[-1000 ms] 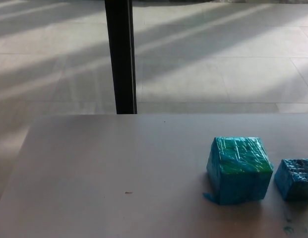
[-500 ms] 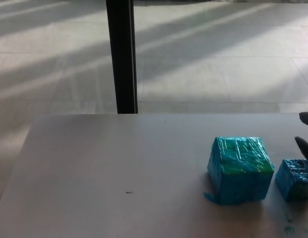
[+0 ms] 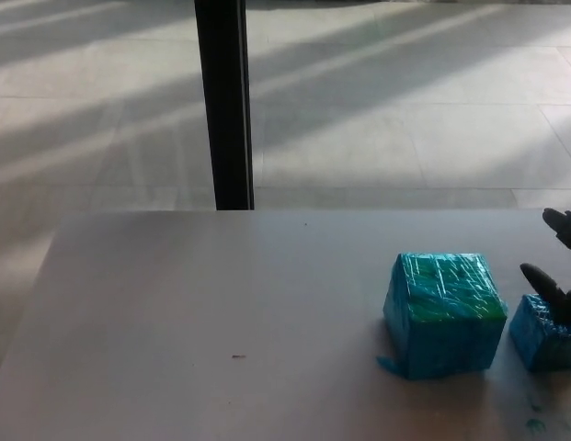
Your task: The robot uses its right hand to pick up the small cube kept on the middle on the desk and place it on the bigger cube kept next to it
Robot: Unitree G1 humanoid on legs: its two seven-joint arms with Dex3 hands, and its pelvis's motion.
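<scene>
The right hand [image 3: 559, 266] has come further in from the right edge since half a second ago: two black fingers now show more fully, where before only their tips peeked in, and a second ago nothing of the robot was to be seen at all. The cubes have not shifted.

Going from the left, the grey tabletop [image 3: 202, 312] lies bare across its left and middle stretch, save for a tiny dark speck [image 3: 237, 356] near the front. Beyond its far edge a black upright post [image 3: 223, 103] rises against a pale tiled floor [image 3: 405, 110] streaked with bands of sunlight.

Right of centre sits the bigger cube [image 3: 443, 314], wrapped in shiny blue-green tape, with a little scrap of tape sticking out at its near left corner. Just beside it on the right, apart by a narrow gap, rests the small cube [image 3: 542, 333], of the same blue wrapping and partly cut off by the picture's edge.

Over that small cube the right hand hovers, its fingers spread apart, one higher and farther off, the other lower and reaching down to the small cube's top far edge; whether it touches I cannot tell. It holds nothing. The left hand is out of sight.
</scene>
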